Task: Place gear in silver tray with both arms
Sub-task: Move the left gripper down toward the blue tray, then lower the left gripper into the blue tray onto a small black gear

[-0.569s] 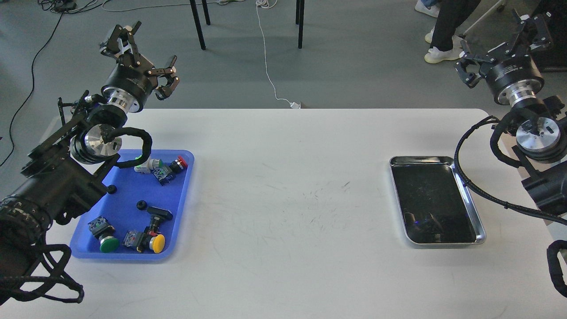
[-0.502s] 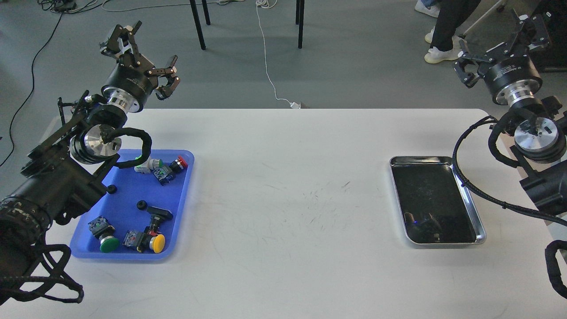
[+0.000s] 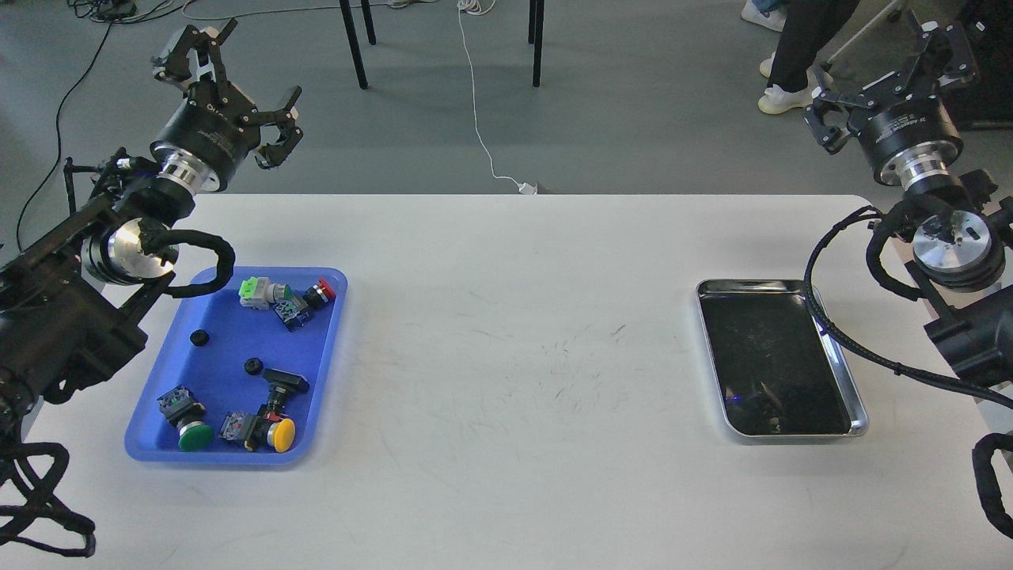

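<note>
From the head view, a white counter (image 3: 506,356) holds the silver tray (image 3: 839,348), lying bare. Far to its left sits a blue tray (image 3: 229,372) holding two small black round parts (image 3: 253,366) among push-buttons. Both the left claw (image 3: 229,87) and right claw (image 3: 886,75) hover spread apart, holding nothing.

Shiny metal silver tray (image 3: 840,369); seemingly matt plastic blue tray (image 3: 326,356).

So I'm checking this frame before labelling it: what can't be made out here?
- Head view, the only one: two small black round parts in the blue plastic tray are too small to identify as gears.
- Shiny rectangular silver tray: dark reflective bottom may mask small contents.
- Right pincer: fingers partly lost against dark background.
</note>
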You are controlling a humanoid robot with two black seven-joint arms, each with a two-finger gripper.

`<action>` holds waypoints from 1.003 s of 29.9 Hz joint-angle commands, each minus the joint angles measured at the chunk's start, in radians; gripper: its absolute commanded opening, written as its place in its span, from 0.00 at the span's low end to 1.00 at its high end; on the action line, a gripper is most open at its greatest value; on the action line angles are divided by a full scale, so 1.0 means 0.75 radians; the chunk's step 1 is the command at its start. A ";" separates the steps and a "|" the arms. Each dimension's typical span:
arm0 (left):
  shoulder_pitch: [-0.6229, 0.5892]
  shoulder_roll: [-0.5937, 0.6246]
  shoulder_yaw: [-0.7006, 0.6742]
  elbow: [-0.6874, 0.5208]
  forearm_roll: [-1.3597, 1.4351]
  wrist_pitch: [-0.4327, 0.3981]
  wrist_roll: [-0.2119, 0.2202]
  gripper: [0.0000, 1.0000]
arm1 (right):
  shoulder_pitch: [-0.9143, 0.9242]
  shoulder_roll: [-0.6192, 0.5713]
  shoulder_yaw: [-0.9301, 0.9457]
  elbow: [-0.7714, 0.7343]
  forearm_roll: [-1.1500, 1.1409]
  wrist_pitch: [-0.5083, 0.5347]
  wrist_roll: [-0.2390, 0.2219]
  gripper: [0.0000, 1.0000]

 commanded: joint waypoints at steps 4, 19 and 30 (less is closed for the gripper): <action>0.026 0.310 0.139 -0.292 0.247 0.014 -0.004 0.98 | -0.024 0.000 -0.001 -0.002 0.000 0.009 0.029 0.99; 0.276 0.740 0.194 -0.767 1.705 0.198 -0.080 0.98 | -0.108 0.000 -0.007 0.012 0.000 0.101 0.125 0.99; 0.294 0.675 0.503 -0.597 2.505 0.542 -0.096 0.88 | -0.120 -0.006 -0.003 0.018 0.000 0.128 0.125 0.99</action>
